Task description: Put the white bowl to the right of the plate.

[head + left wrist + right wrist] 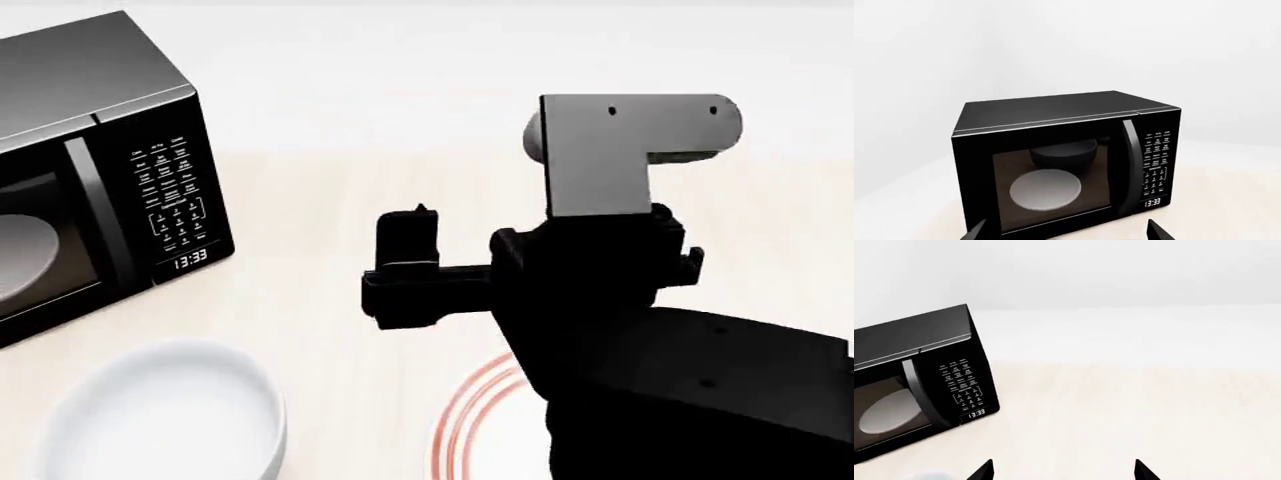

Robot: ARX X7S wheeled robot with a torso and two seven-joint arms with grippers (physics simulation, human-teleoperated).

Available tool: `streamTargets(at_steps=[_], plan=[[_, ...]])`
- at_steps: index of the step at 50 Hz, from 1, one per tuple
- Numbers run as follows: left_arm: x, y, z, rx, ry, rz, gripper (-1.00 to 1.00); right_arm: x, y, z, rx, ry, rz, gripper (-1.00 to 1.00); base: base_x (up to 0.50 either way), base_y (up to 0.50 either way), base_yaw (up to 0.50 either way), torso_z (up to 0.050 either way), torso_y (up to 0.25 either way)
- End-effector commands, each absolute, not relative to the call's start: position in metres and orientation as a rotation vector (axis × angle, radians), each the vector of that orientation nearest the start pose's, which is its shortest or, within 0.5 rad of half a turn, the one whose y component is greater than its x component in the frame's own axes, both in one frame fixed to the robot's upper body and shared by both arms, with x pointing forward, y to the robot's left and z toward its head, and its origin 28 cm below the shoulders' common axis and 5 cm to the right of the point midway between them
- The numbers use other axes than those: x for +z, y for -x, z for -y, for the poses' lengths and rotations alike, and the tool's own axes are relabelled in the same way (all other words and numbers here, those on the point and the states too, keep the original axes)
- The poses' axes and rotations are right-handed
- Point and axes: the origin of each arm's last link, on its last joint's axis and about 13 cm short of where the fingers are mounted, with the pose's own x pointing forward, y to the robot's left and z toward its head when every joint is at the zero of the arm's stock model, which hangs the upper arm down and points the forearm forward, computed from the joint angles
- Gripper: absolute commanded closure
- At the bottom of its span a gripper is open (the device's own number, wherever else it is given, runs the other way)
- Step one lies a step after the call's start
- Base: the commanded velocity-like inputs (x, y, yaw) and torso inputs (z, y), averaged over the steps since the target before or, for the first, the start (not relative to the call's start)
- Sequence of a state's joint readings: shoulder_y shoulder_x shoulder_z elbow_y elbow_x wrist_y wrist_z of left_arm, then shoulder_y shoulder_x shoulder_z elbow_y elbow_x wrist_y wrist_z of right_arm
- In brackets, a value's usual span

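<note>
The white bowl (160,415) sits upright on the pale wood-grain counter (334,200) at the near left part of the surface visible from the head view, just in front of the microwave (94,170) and apart from it. The plate (467,420) lies flat on the counter to the right of the bowl, well apart from it; only an arc of its red-orange rings is visible, the remainder being covered by the right arm (627,300), whose black and grey wrist housing fills the near right of the head view. The microwave, black with a closed door, stands toward the far left corner of the counter; its keypad panel carries a lit clock display (190,258). A pale dish (1045,189) is visible through the door window, with a darker bowl-shaped reflection above it. In the right wrist view, the right gripper (1064,471) shows two dark fingertips spread wide apart with bare counter between them and nothing held. In the left wrist view, the left gripper (1067,232) likewise shows two fingertips spread wide, empty, directed at the lower front of the microwave door. Neither gripper is touching the counter. The wall behind the counter is plain white.
</note>
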State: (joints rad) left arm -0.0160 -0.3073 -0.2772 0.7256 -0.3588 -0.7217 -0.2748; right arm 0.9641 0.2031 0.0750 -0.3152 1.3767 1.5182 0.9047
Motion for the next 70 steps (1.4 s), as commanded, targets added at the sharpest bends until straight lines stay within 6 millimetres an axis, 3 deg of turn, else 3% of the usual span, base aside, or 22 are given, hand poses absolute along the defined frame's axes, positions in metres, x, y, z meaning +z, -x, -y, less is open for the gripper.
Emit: streamTargets(at_steps=[1, 2, 15, 33, 44, 70], plan=[[0.125, -0.171, -0.299, 0.401, -0.058, 0.057, -1.0, 0.307, -0.278, 0.005, 0.384, 0.008, -0.447, -1.0, 0.0, 0.0, 0.0, 0.0, 0.0], [0.125, -0.171, -0.299, 0.4, -0.057, 0.058, -1.0, 0.294, -0.285, -0.005, 0.378, 0.087, -0.541, -1.0, 0.0, 0.0, 0.0, 0.0, 0.0], [0.125, -0.171, -0.299, 0.402, -0.058, 0.059, -1.0, 0.293, -0.285, -0.013, 0.408, 0.103, -0.572, -1.0, 0.0, 0.0, 0.0, 0.0, 0.0], [0.126, -0.169, -0.298, 0.396, -0.063, 0.066, -1.0, 0.287, -0.304, -0.032, 0.381, 0.061, -0.751, -1.0, 0.0, 0.0, 0.0, 0.0, 0.0], [0.126, -0.168, -0.297, 0.388, -0.065, 0.07, -1.0, 0.273, -0.315, -0.042, 0.274, 0.035, -0.842, -1.0, 0.0, 0.0, 0.0, 0.0, 0.0], [0.126, -0.166, -0.296, 0.38, -0.067, 0.075, -1.0, 0.244, -0.327, -0.052, 0.276, 0.049, -0.946, -1.0, 0.0, 0.0, 0.0, 0.0, 0.0]])
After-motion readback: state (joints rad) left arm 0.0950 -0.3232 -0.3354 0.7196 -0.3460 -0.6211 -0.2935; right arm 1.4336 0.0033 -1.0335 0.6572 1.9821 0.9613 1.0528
